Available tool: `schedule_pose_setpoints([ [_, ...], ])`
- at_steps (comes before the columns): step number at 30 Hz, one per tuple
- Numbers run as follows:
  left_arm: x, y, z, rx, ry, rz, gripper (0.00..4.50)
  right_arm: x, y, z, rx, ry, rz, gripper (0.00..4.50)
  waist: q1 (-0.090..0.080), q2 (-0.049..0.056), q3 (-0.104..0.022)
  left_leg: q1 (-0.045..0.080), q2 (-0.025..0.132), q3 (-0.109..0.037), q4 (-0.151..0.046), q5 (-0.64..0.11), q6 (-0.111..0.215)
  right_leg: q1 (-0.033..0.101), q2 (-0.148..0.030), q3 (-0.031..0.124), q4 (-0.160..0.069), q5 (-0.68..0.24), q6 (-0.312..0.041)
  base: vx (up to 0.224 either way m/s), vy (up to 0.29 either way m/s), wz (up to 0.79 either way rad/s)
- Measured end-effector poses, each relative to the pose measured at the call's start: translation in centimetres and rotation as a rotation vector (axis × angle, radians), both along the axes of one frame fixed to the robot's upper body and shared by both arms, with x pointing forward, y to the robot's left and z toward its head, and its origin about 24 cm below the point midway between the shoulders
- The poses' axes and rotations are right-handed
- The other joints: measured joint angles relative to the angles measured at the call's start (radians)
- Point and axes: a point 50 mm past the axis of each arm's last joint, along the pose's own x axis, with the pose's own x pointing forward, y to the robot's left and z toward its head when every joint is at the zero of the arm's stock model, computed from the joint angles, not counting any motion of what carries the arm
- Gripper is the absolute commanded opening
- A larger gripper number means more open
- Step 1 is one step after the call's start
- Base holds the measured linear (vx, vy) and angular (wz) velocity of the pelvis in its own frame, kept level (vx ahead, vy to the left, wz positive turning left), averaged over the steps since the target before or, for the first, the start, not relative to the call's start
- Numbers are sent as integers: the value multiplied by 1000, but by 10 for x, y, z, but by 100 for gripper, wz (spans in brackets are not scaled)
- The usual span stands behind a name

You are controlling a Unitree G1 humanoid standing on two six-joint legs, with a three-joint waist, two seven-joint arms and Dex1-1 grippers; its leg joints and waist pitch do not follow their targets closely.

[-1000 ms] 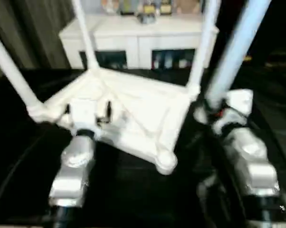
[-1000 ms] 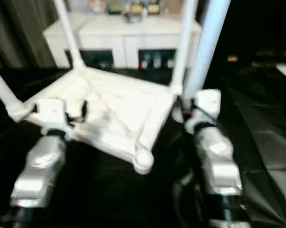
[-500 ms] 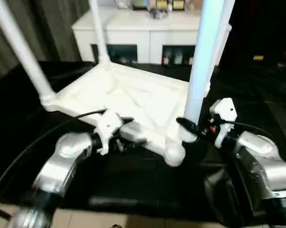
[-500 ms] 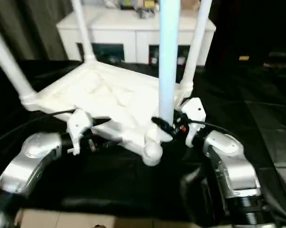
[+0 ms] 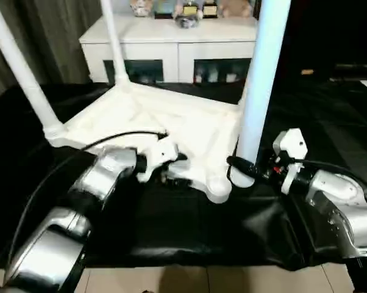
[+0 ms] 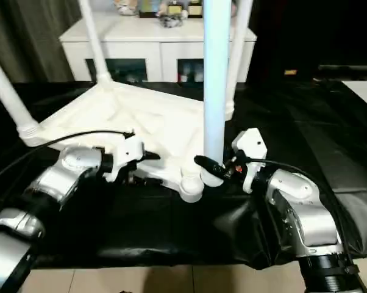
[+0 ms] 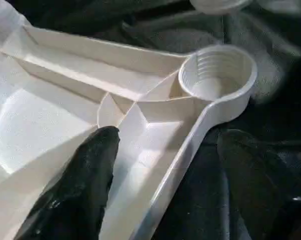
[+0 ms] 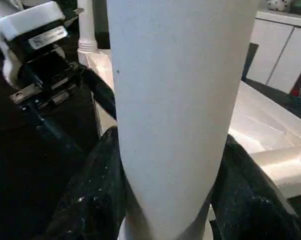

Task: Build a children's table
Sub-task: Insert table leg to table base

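We held the fourth leg (image 5: pixel 260 73) upright in our right gripper (image 5: pixel 237 166), jaws pinching it beside the empty socket (image 7: pixel 218 75). Our left gripper (image 7: pixel 160 175), jaws spread astride the tabletop's rim (image 7: pixel 178 160), was closing on it.

Nothing legible: a label (image 8: pixel 46 36) on the left gripper's (image 8: pixel 98 95) white housing carries print too small to read.

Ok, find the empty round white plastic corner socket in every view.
Left eye: socket lower centre, table's near corner.
Right eye: centre.
Left wrist: beyond the fingers, at the rib's end.
Right wrist: cannot tell; white tube leg blocks it.
Shared landmark: white ribbed table top.
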Motion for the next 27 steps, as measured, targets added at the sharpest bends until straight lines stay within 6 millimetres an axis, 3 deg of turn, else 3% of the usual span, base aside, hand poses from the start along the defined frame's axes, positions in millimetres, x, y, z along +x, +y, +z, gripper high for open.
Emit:
schedule_pose_setpoints([
  [5,1,0,-11,45,39,-2,281,-4,-2,2,-12,-9,6,186,9,1,0,0,3,0,0,8,14,-3,1,-2,2,11,3,0,0,0],
  [10,3,0,-12,105,27,-25,235,-5,-4,1,-18,-2,5,186,15,5,-2,-11,5,1,-1,13,20,-16,4,-2,1,10,4,0,0,0],
  [22,8,-6,-6,275,-40,-166,145,-11,-7,4,-41,5,47,186,17,13,0,-10,5,6,-1,16,25,-16,3,3,-1,9,4,0,0,0],
  [27,9,-15,-4,322,-58,-216,109,-11,-7,4,-41,8,50,186,14,23,-1,-9,5,7,-1,16,25,-16,3,4,-1,10,3,0,0,0],
])
